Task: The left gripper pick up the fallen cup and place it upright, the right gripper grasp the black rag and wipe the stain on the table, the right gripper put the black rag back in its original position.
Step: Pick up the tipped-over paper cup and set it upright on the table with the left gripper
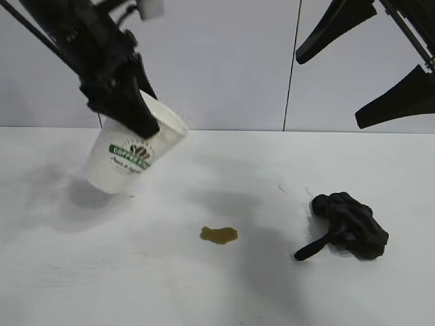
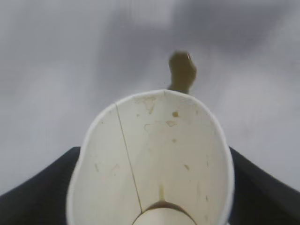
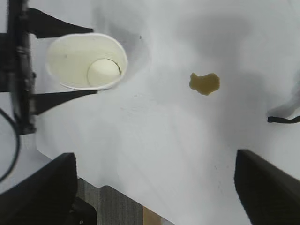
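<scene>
Since the left gripper is clamped on the tilted paper cup near its rim, go easy w/ squeeze: it's light, crushable; right gripper spread apart.

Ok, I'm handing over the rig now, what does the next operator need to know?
Left gripper: shut on the cup, holding it tilted, base near the table at its left side; not yet released.
Right gripper: open, raised above the table's right side, holding nothing.
Black rag: untouched, on the right.
Stain: centre, unwiped.
Left: stand the cup upright, wipe, return the rag.
</scene>
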### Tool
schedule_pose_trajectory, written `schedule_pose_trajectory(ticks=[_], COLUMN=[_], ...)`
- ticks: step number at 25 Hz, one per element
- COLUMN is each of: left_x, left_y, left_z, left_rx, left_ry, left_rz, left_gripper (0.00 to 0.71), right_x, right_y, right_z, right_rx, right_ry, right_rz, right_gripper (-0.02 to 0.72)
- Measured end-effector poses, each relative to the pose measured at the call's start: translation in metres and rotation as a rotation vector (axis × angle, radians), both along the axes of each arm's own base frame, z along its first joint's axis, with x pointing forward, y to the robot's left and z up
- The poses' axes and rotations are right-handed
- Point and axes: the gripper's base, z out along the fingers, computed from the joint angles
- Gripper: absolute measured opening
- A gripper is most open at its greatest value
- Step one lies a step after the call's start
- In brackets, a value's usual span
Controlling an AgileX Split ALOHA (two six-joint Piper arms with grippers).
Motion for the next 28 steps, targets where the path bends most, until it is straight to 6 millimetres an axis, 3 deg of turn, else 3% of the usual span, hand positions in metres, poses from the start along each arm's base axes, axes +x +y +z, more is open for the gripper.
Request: schedule_pose_trajectory(ticks=[5, 10, 17, 22, 28], left_x=[0.019, 0.020, -0.005, -0.035, -0.051], left_y=[0.066, 0.109, 0.114, 0.110, 0.110], left_z=[0.020, 0.006, -0.046, -0.084, -0.108], left_rx=[-0.328, -0.499, -0.600, -0.530, -0.415], left_ry=[0.024, -0.037, -0.144, -0.176, -0.227], left_rz=[0.193, 0.313, 0.361, 0.318, 0.300], left_gripper=[0.537, 0.537, 0.537, 0.537, 0.537], right_x=[0.000, 0.000, 0.000, 0.000, 0.000], right_y=[0.000, 0.000, 0.000, 0.000, -0.002], right_z=[0.000, 0.000, 0.000, 0.000, -0.001], right_rx=[0.000, 0.000, 0.000, -0.001, -0.030], right_ry=[-0.001, -0.001, -0.001, -0.002, -0.009], right_rz=[-0.001, -0.001, -0.001, -0.002, 0.003], right_gripper=[0.630, 0.630, 0.630, 0.630, 0.630])
